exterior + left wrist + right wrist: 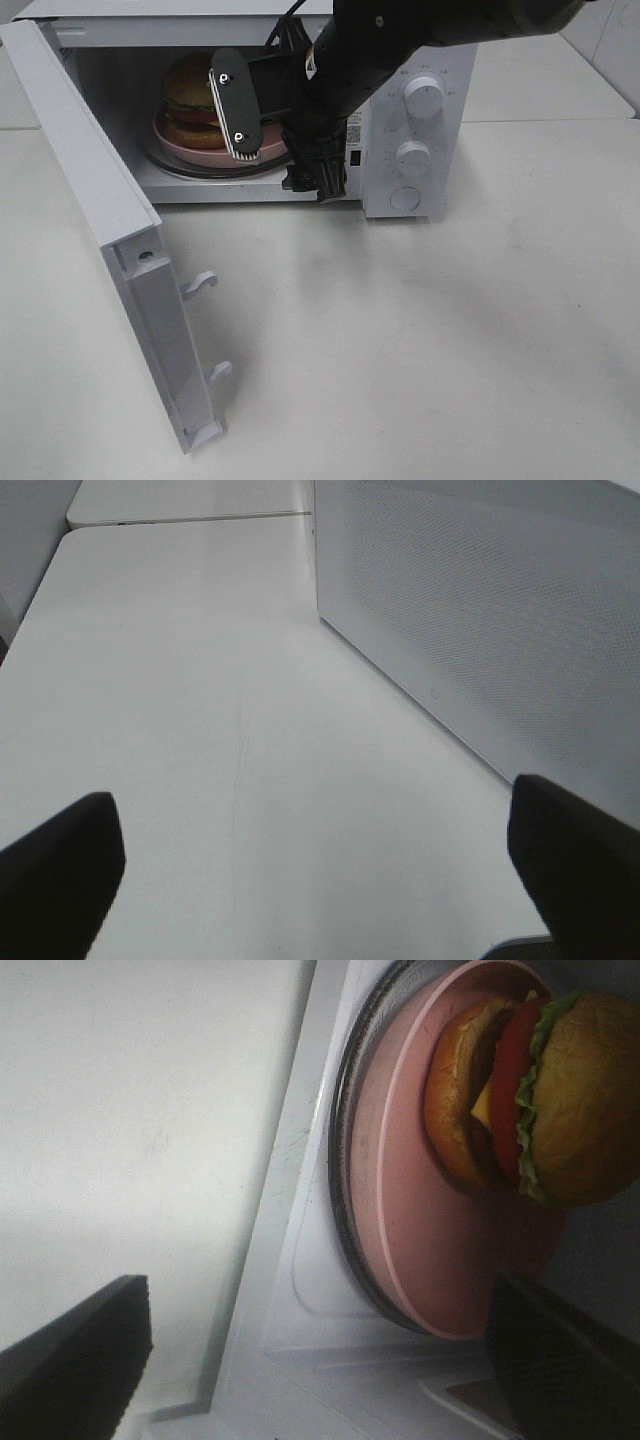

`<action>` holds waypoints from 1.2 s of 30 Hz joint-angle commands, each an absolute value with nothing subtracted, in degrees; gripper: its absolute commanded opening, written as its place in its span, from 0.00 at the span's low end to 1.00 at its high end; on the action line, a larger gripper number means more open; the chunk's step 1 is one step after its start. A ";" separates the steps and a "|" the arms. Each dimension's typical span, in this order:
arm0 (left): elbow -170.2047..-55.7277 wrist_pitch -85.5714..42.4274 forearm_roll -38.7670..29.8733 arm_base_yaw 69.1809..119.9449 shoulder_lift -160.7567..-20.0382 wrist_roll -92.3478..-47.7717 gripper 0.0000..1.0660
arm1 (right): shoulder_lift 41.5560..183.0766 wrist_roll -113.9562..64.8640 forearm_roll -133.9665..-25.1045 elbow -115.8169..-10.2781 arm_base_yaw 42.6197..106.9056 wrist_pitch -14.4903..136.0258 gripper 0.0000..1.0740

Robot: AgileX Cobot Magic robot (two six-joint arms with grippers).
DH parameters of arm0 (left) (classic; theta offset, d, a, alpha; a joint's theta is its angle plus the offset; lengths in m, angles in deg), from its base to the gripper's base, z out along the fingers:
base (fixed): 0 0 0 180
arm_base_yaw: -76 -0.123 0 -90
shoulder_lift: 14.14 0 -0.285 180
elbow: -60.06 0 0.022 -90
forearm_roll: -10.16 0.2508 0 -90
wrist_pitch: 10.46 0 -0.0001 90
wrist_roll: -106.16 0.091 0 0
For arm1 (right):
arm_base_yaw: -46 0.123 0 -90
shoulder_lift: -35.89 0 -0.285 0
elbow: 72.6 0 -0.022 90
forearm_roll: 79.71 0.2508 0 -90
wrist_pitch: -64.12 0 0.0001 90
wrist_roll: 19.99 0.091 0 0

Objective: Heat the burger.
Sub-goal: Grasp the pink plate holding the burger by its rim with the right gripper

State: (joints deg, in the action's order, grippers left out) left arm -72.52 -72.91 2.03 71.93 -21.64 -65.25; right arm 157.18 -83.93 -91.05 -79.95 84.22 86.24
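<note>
Pink plate [195,155] is seen on the glass turntable [343,1175] inside the microwave [462,125], and the burger [188,92] is set on that plate. The door [90,200] is swung wide open. The right gripper [315,1380] is held at the oven's mouth, just before the plate, its jaws spread wide and nothing gripped. The left gripper [320,880] is likewise spread wide and empty, held above the table [180,680] beside the microwave's perforated door.
</note>
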 commanded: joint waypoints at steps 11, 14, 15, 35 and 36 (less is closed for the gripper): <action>-72.40 -71.93 2.08 71.99 -20.55 -65.65 0.92 | 166.29 -82.21 -90.82 -88.14 84.39 86.46 0.80; -72.40 -71.93 2.08 71.99 -20.55 -65.65 0.92 | 168.47 -81.58 -90.82 -90.38 84.39 86.69 0.79; -72.40 -71.93 2.08 71.99 -20.55 -65.65 0.92 | 169.73 -81.58 -90.82 -91.75 84.39 87.04 0.79; -72.40 -71.93 2.08 71.99 -20.55 -65.65 0.92 | 181.99 -77.06 -86.35 -111.12 83.99 96.95 0.73; -72.40 -71.93 2.08 71.99 -20.55 -65.65 0.92 | 181.99 -77.06 -86.35 -111.12 83.99 96.95 0.73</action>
State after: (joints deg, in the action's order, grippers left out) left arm -72.52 -72.91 2.03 71.93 -21.64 -65.25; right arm 181.64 -77.52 -86.75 -110.60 84.22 95.80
